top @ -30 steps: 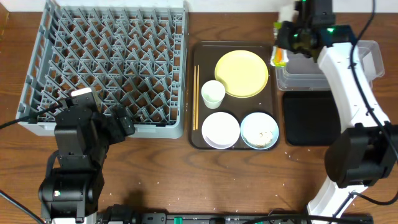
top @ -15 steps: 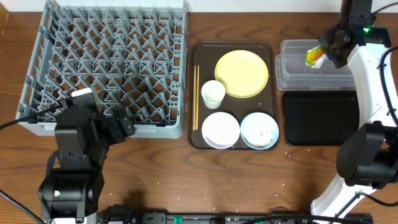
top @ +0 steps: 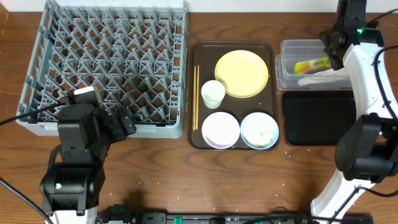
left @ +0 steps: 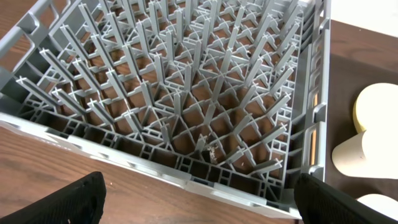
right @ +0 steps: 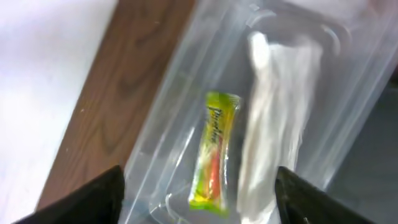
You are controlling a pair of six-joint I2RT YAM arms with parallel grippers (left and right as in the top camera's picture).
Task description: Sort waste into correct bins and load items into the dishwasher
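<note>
The green-and-orange snack wrapper (top: 310, 64) (right: 214, 152) lies loose in the clear tub (top: 292, 46) (right: 168, 106), beside crumpled white paper (top: 321, 78) (right: 273, 137). My right gripper (top: 331, 51) (right: 202, 205) hovers open above it, its fingers clear of the wrapper. The black tray (top: 320, 117) sits in front of the tub. A yellow plate (top: 241, 73), white cup (top: 212, 93), white bowl (top: 221, 129), light blue bowl (top: 259, 130) holding rice and the chopsticks (top: 196, 96) rest on the brown tray (top: 199, 50). At the front edge of the grey dish rack (top: 112, 62) (left: 186, 93), my left gripper (top: 124, 121) (left: 199, 208) stands open and empty.
The rack fills the left half of the table. The brown serving tray lies between the rack and the two bins. In the left wrist view the plate (left: 376, 102) and cup (left: 364, 155) show at the right edge. Bare wooden table (top: 205, 180) runs along the front.
My right arm carried the wrapper rightwards over the clear tub, then opened; the wrapper now lies in the tub. The left arm has barely moved.
</note>
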